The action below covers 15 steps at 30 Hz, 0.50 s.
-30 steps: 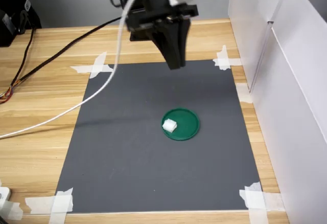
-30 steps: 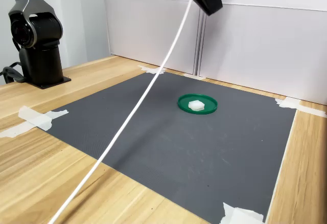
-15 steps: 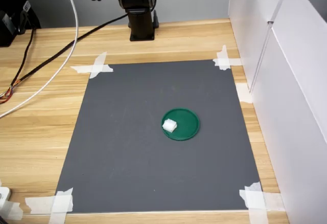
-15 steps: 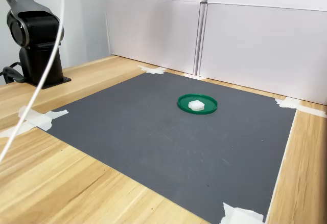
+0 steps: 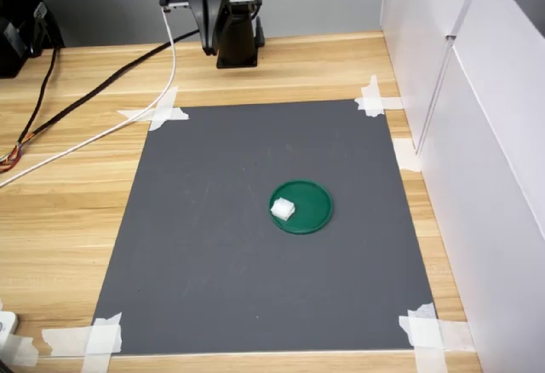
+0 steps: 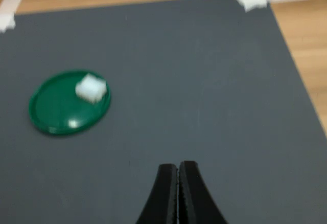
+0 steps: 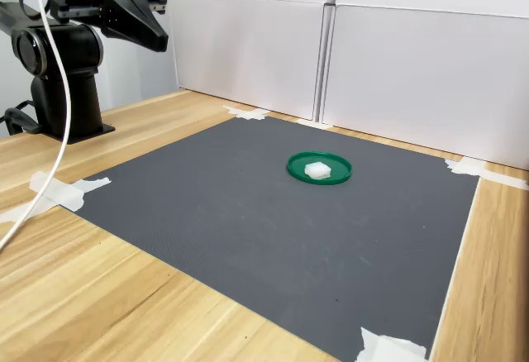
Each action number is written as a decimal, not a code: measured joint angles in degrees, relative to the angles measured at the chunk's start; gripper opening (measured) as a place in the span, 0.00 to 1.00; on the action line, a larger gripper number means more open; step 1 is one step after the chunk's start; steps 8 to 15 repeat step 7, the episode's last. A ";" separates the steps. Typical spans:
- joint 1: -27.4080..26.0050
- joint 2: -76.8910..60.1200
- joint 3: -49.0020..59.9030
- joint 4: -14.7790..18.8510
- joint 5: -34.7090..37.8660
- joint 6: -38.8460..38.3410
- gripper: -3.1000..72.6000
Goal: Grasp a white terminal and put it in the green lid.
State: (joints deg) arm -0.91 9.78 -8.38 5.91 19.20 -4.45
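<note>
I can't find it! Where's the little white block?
The white terminal lies inside the green lid, near its rim on the first exterior view's left, mid-mat.

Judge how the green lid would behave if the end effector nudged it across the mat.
The green lid is flat and thin, so it would probably slide, not tip or roll. It looks light. The white terminal lying loose inside might shift.

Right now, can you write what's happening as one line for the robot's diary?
terminal: white terminal inside green lid | gripper: shut, empty, above the table beyond the mat, apart from lid | task: placed
</note>
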 joint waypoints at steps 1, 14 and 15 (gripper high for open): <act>0.00 -0.81 0.48 0.00 0.26 0.00 0.01; 0.00 -4.79 3.38 0.00 0.83 0.00 0.01; 0.00 -4.79 3.38 0.00 0.83 0.00 0.01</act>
